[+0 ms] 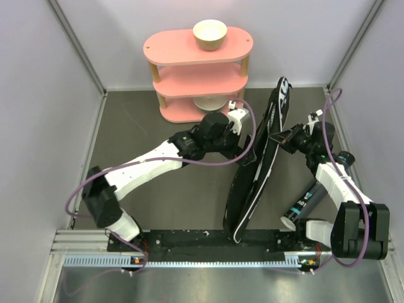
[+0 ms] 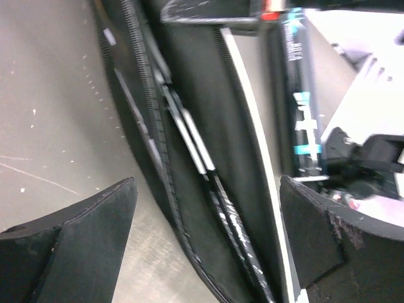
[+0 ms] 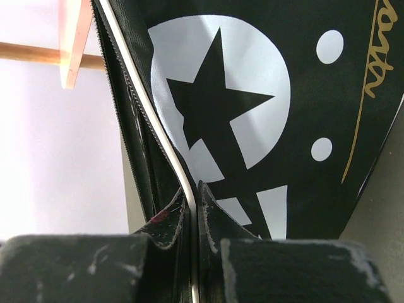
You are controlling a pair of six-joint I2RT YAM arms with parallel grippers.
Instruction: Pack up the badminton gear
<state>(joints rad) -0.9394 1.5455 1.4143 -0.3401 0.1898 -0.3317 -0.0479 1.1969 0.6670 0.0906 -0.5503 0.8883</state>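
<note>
The bag [image 1: 252, 180] lies on the table [image 1: 145, 120] right of centre, running slantwise from the far right toward the near edge, between the two arms. The rackets [image 2: 189, 142] lie inside it, along its length. The tube [image 1: 307, 201] lies just right of the bag, near the right arm's base. The shelf [image 1: 189, 53] stands at the back, left of the bag's far end, with one bowl [image 1: 209, 35] on top and a second bowl [image 1: 211, 103] on a lower tier. The left gripper [image 2: 207, 189] hangs spread over the bag's opening; the right gripper [image 3: 192, 196] pinches the bag's rim.
</note>
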